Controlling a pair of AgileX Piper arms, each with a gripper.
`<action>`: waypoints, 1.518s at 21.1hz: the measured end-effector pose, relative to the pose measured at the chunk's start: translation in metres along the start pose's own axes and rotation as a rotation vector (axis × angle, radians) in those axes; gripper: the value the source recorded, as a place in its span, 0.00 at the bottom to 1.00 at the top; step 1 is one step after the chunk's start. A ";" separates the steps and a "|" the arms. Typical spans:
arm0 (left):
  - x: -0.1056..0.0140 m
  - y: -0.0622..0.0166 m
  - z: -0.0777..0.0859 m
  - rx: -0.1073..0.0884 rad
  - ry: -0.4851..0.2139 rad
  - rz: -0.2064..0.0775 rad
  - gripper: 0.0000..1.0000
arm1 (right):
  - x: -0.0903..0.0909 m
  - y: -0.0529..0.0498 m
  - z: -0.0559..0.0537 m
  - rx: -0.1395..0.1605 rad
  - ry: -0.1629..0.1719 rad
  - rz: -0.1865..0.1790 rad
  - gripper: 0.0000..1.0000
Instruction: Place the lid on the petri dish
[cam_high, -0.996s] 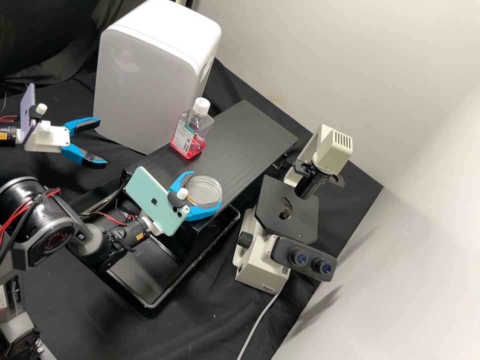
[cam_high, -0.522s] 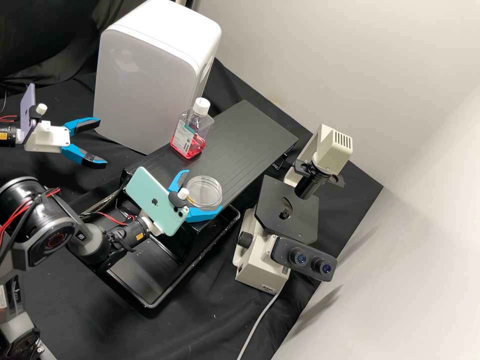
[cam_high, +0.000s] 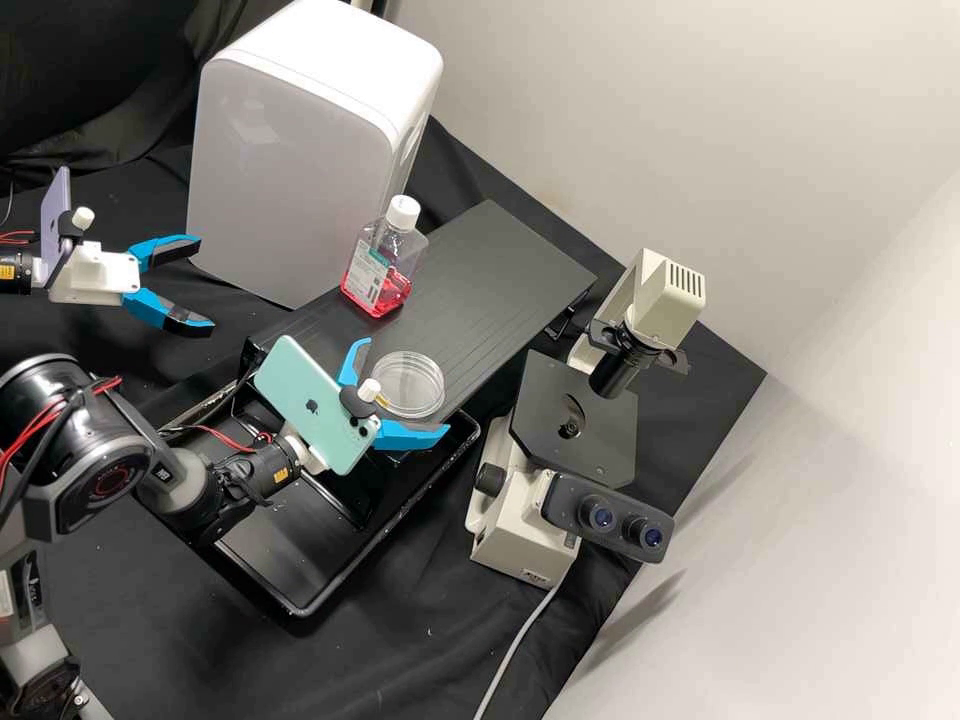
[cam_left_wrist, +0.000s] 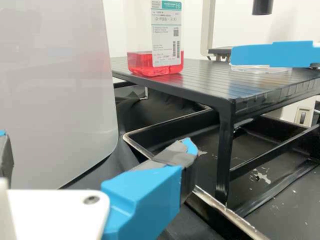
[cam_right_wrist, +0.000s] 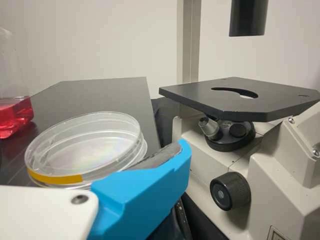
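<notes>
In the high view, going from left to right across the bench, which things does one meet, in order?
Left gripper with blue fingers → mint-green phone on the right arm's wrist → clear round plastic petri dish → white and black microscope.

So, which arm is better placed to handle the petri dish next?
Right. The right gripper is open with its fingers on either side of the petri dish on the black platform; the left gripper hangs beside the white box, far from it.
</notes>
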 end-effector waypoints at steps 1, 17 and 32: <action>0.000 0.0000 0.000 0.000 0.000 0.000 1.00 | 0.000 0.000 0.000 0.000 0.000 0.000 1.00; 0.000 0.0000 0.000 0.000 0.000 0.000 1.00 | 0.006 0.000 0.009 -0.010 -0.021 -0.001 0.00; -0.002 -0.0022 0.002 0.001 -0.007 -0.010 1.00 | 0.009 -0.003 0.009 -0.009 -0.017 -0.003 0.00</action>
